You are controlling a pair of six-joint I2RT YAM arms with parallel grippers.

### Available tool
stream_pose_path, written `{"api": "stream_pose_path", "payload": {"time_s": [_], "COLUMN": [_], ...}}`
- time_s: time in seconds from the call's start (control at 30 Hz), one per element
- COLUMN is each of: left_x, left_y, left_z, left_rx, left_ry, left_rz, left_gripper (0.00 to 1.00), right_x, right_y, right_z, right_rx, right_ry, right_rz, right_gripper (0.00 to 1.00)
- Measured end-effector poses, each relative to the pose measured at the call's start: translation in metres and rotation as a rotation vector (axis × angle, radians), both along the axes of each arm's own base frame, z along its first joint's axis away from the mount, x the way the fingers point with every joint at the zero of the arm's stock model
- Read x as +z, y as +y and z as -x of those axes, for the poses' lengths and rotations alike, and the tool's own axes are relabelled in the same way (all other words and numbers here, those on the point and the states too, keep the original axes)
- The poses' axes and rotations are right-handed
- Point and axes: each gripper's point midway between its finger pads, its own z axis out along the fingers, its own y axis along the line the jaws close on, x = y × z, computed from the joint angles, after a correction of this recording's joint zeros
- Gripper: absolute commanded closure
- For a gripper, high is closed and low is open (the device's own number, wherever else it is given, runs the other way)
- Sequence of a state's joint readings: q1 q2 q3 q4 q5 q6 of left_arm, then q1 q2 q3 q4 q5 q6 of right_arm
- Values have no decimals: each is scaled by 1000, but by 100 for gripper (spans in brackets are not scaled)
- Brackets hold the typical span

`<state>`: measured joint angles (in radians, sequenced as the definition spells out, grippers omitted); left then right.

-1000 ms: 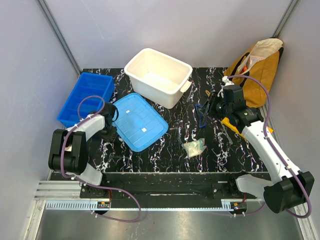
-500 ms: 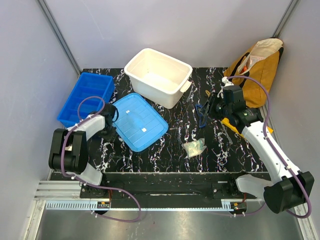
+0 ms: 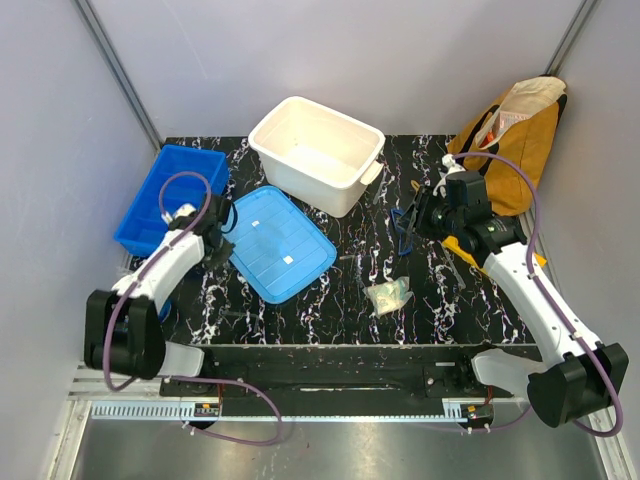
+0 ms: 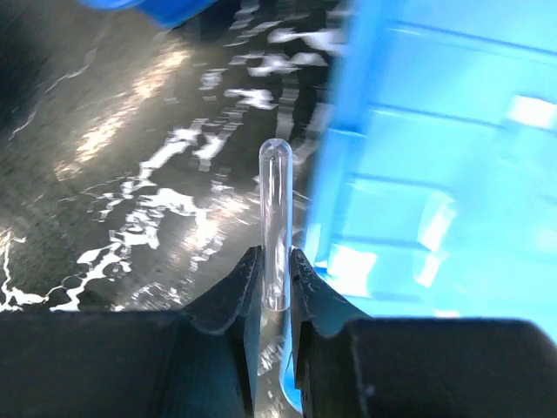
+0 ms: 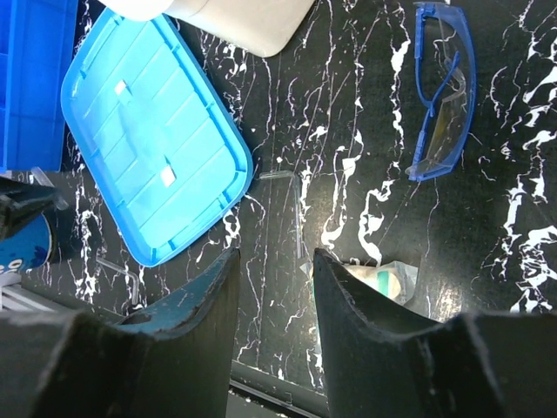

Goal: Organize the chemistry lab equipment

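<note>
1. Tube (image 4: pixel 276 226) is pinched in my left gripper (image 4: pixel 276 277), its long axis pointing straight out, over the table beside the lid (image 4: pixel 435 174).
2. Blue bin (image 3: pixel 170 190) sits just beyond; my left arm is nearer.
3. My right gripper (image 5: pixel 274 257) gapes empty.

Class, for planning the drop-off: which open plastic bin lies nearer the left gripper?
The blue rectangular plastic bin, close beside the left gripper; the white plastic tub stands farther right.

**Colours, quick**
Tabletop (image 3: pixel 330 300): blk w/ white marble veining. Lid (image 3: pixel 275 245): light blue. Bin (image 3: pixel 170 190): darker blue. Tub (image 3: pixel 315 150): off-white. Safety glasses (image 5: pixel 439 96): blue frame, yellowish lens. Bag (image 3: pixel 515 140): mustard w/ cream lining. Test tube (image 4: pixel 276 218): clear.
</note>
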<state>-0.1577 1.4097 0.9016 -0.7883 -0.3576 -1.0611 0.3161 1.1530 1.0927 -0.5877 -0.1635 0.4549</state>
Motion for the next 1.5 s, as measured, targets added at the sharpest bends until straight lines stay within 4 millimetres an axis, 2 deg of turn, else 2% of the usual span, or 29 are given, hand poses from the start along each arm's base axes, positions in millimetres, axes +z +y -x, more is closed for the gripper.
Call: {"api": "stream_pose_path", "payload": {"time_s": [0.07,0.2,0.33,0.4,0.5,0.6,0.7,0.8,1.0,1.2,1.33,1.5], "left_x": [29,99,140,150,154,157,163,164,159,158,157,155], "left_y": [-12,-59,-116,-142,-174,-192,-203,-212,-225,-227,-227,-228], "left_z": [-13,-34,-26,-18,6,26,37,47,65,69,70,70], "left_rx": [-96,-359,-665,-803,-1011,-1166,-1281,-1376,-1517,-1556,-1565,-1570], "left_ry": [-82,-322,-495,-569,-649,-692,-727,-741,-725,-725,-724,-712], "left_rz": [-6,21,125,201,299,355,391,421,460,458,456,461], "left_gripper": [97,94,95,92,92,92,92,92,92,92,93,94], "right_x": [2,11,18,21,24,25,25,35,44,26,14,13], "right_y": [2,11,27,41,67,97,123,149,185,203,204,203], "right_z": [0,-4,-8,-8,-4,8,24,32,45,57,60,60], "right_rx": [8,29,84,140,247,375,492,597,732,780,781,781], "right_ry": [1,0,10,21,48,93,149,177,206,278,321,326], "right_rz": [-11,-38,-80,-116,-184,-274,-340,-389,-419,-391,-370,-367], "right_gripper": [55,55,53,52,51,49,48,46,46,50,58,70]}}
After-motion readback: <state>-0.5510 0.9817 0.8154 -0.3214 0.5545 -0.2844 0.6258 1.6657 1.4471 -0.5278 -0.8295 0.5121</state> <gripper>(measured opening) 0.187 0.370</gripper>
